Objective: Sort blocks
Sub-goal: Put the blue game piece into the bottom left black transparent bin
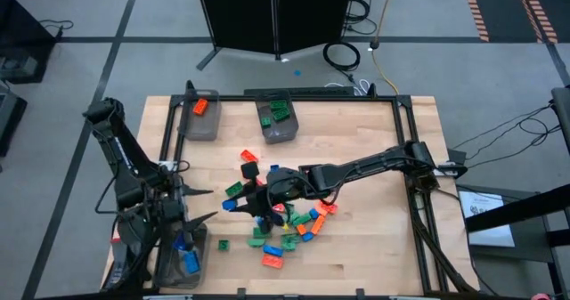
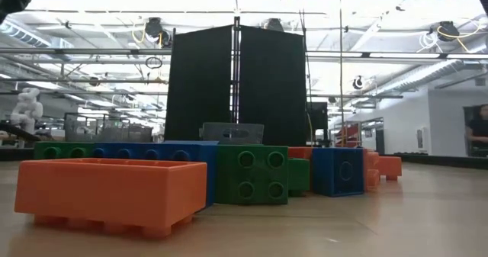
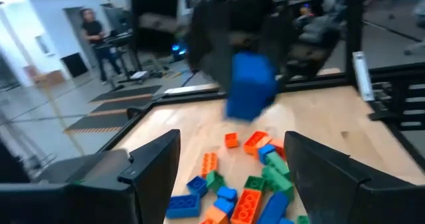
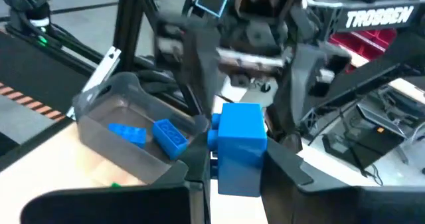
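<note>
right gripper [image 1: 252,196]: extended over table centre, at left edge of loose brick pile, jaws closed on a blue block [image 4: 239,147]. same block visible from left wrist view [image 3: 250,84], raised clear of table surface, held between dark fingers.

left gripper [image 1: 207,204]: at left side of table, just beside a near-left bin [image 1: 169,264], fingers spread wide, nothing between them. pointed toward right gripper, a short gap apart.

near-left bin: dark translucent, holding blue blocks [image 4: 149,135]; at least two seen from right wrist view.

far-left bin [image 1: 199,125]: holding an orange block [image 1: 200,107].

far-centre bin [image 1: 278,127]: holding green blocks [image 1: 275,112].

loose pile [image 1: 285,224]: orange, green and blue bricks mixed together on wooden table [image 1: 374,247], centre to near side. one orange brick [image 1: 248,156] apart from pile, toward far side. one green brick [image 1: 223,244] apart, toward near-left bin.

low view: large orange brick [image 2: 110,192] nearest, green brick [image 2: 252,173] and blue brick [image 2: 338,171] behind it, all flat on table.

person [image 3: 91,34] standing in room beyond table.
</note>
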### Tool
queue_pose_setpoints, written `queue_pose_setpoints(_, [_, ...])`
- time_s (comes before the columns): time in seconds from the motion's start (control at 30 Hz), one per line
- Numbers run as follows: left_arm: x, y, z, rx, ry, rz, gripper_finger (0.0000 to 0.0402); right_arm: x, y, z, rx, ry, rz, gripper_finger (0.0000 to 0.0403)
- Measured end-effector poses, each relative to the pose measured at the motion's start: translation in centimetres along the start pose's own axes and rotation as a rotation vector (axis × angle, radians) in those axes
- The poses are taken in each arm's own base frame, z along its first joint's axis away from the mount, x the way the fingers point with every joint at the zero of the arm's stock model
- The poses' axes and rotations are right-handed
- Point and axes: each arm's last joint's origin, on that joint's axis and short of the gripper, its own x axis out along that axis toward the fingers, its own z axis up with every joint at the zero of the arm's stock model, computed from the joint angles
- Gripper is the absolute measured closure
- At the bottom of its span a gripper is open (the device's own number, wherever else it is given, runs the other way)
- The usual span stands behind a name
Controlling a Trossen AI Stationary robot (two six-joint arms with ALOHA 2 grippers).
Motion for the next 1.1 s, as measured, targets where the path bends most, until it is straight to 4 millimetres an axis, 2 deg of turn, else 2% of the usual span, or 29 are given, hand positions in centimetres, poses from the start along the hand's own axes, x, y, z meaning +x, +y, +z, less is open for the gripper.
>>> queue_pose_setpoints(0.23, [0.7, -0.1, 1.3, 0.074, -0.046, -0.073, 0.0133, 0.8, -0.5, -1.4, 0.005, 0.030, -0.009, 0.0334])
queue_pose_setpoints(0.4, [1.3, 0.1, 1.1, 0.135, -0.033, -0.042, 0.0133, 0.8, -0.6, -1.1, 0.005, 0.001, -0.022, 0.0334])
queue_pose_setpoints(0.63, [2.2, -1.2, 0.1, 0.495, -0.006, 0.004, 0.0133, 0.8, -1.3, -0.4, 0.108, -0.085, -0.043, 0.0334])
queue_pose_setpoints(0.87, [2.7, -2.3, -1.1, 0.799, 0.097, 0.244, 0.0133, 0.8, -1.6, -0.6, 0.176, -0.081, -0.069, 0.0334])
queue_pose_setpoints(1.1, [3.0, -3.1, -2.2, 0.972, 0.153, 0.307, 0.0133, 0.8, -1.7, -1.0, 0.232, -0.041, -0.059, 0.0334])
